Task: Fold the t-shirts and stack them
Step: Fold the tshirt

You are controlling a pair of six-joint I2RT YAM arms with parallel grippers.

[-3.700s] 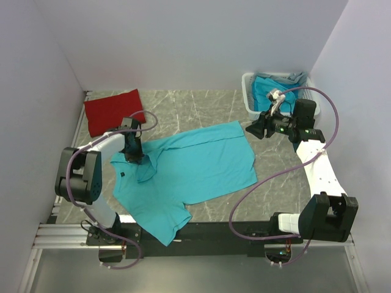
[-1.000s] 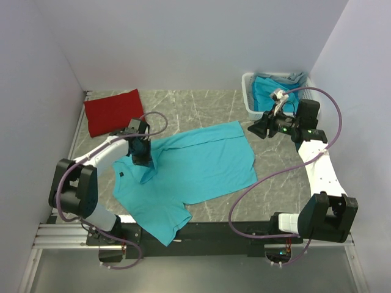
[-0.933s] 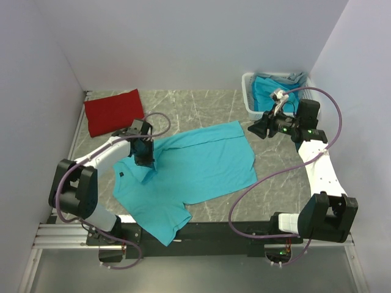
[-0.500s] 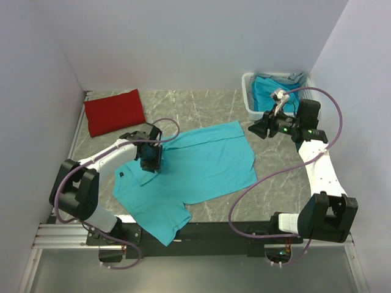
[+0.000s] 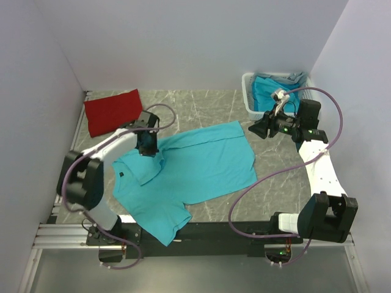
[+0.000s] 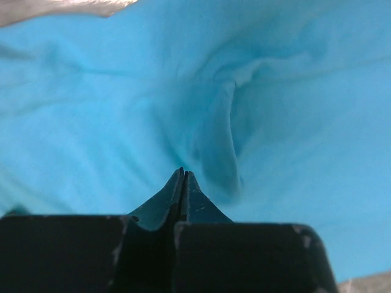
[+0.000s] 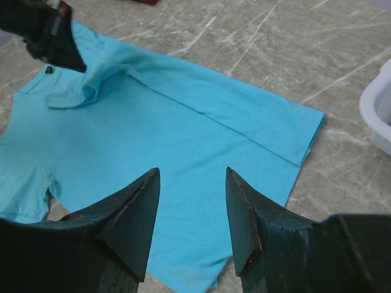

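Shirt, blue (image 5: 195, 168): it lay spread flat on the table (image 5: 201, 107) between the 2 arms. The collar end was toward the left arm and the hem toward the right arm. 1 sleeve reached the near edge of the table.
Mark (image 5: 121, 175): it was small and dark, on the chest of the blue shirt, close to the left arm.
Left claw (image 5: 148, 146): it pointed down at the collar area of the blue shirt, at the cloth. It was clenched, and the 2 fingers (image 6: 195, 201) were pressed together at the tips.
Pleat (image 6: 220, 140): a raised ridge of blue cloth stood just ahead of the left tips. Whether a thin pinch of cloth sat between the tips, I could not tell.
Right claw (image 5: 253, 130): it was released, its 2 fingers apart with nothing between them. It hovered above the table, just beside the far hem corner of the blue shirt and near the basket (image 5: 247, 94).
Red shirt (image 5: 113, 110): it was folded and lay in the far left corner of the table, apart from the blue shirt.
Basket: it was white and stood in the far right corner. It held crumpled blue cloth (image 5: 269, 88), with some grey cloth (image 5: 297, 77) at the back.
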